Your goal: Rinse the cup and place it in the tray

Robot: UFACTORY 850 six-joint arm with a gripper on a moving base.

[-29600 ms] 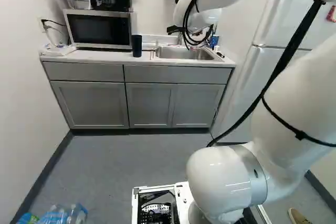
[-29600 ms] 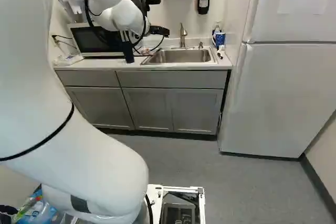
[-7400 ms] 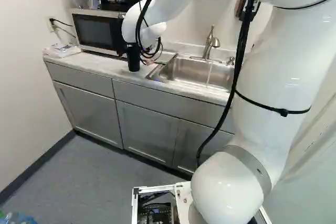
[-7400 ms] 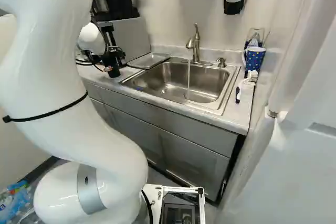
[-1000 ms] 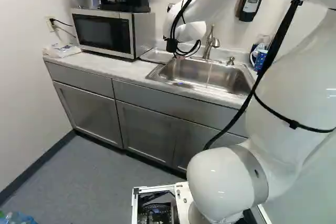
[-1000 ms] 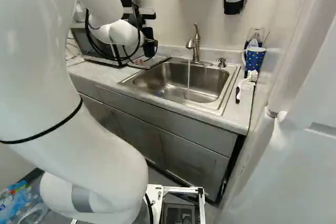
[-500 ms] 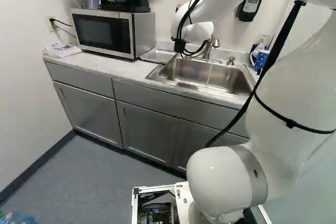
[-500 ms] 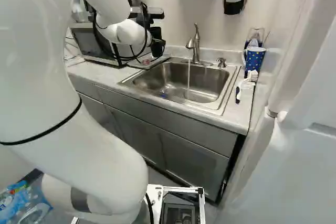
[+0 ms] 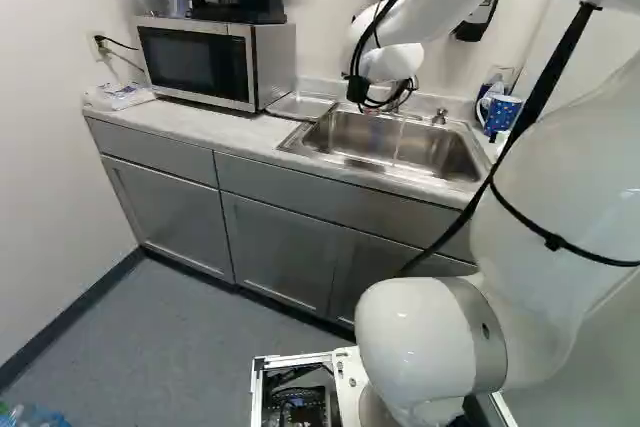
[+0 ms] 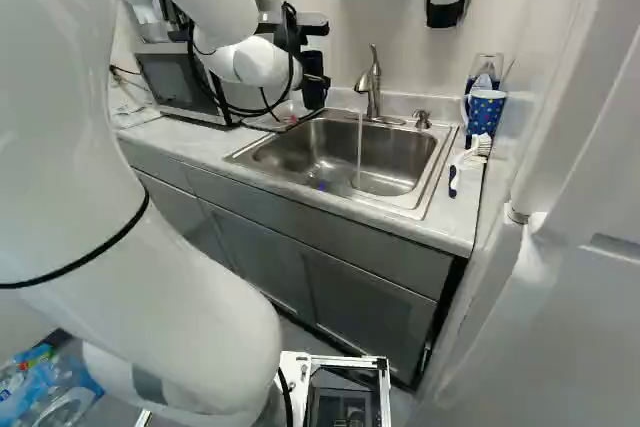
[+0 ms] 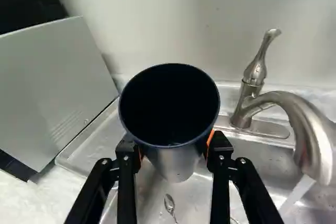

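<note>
I have the dark cup [image 11: 169, 108] in the tool [image 11: 175, 150]; the two fingers stand apart only by the width of the cup, and the orange pads [image 11: 211, 137] press its wall from both sides. The cup is in the air, its open mouth upward and toward the wrist camera. I think this grip on the side is chosen so that the mouth remains free for the water.

The faucet [image 11: 296, 108] is ahead and to the right of the tool, and its water stream [image 10: 359, 152] falls into the sink [image 10: 290, 162], well apart from the cup. A metal tray [image 11: 86, 153] lies to the left of the tool, between the microwave [image 11: 52, 87] and the sink; I take it for the place where the cup must finish. It is beside the sink probably so that drops do not wet the worktop [image 9: 200, 122]. Below the tool, a spoon [image 11: 169, 205] lies in the basin.

I judge that the rinse is the step in hand, because the water runs, but I cannot tell if the inside is already wet. Next I would bring the tool to the right, under the stream, and tilt the cup to empty it over the basin. I must be careful: the cup could knock the spout, and its smooth wall, when wet, could slide between the pads.
</note>
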